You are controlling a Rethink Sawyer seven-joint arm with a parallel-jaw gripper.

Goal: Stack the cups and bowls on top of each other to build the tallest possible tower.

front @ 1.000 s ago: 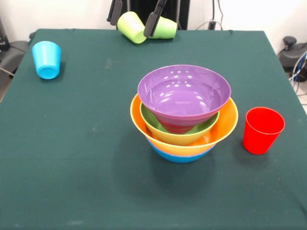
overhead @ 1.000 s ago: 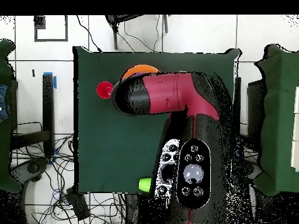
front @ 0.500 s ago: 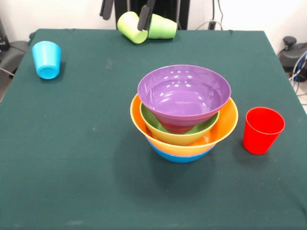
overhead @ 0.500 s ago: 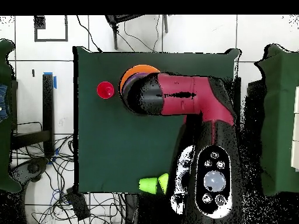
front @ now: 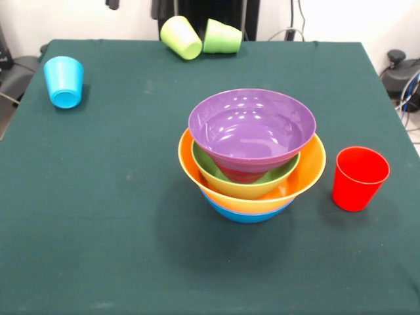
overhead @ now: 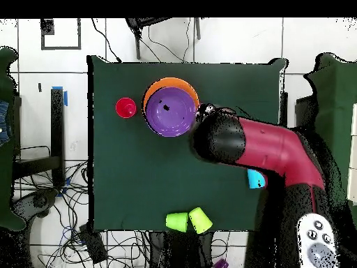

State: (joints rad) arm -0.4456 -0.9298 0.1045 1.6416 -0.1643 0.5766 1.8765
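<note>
The tower (front: 251,154) stands mid-table: a purple bowl (front: 251,126) on top, then a small red bowl, a green bowl (front: 213,172), the large orange bowl (front: 308,172) and a blue bowl (front: 246,214) at the bottom. It also shows in the overhead view (overhead: 171,110). The red cup (front: 359,177) stands upright to its right. The sky blue cup (front: 64,81) lies on its side at the far left. The yellow-green cup (front: 180,37) and the green cup (front: 222,37) lie on their sides at the far edge. My gripper (front: 134,4) shows only two dark tips at the top edge, apart and empty, left of the yellow-green cup.
The green table (front: 98,197) has its far edge just behind the yellow-green and green cups. In the overhead view my red arm (overhead: 265,146) crosses the table's right part and partly covers the sky blue cup (overhead: 256,181). Cables lie on the floor around the table.
In the front view my gripper has drawn up and to the left, away from the yellow-green cup. In the overhead view the arm has swung off the tower. No cup or bowl has moved.
</note>
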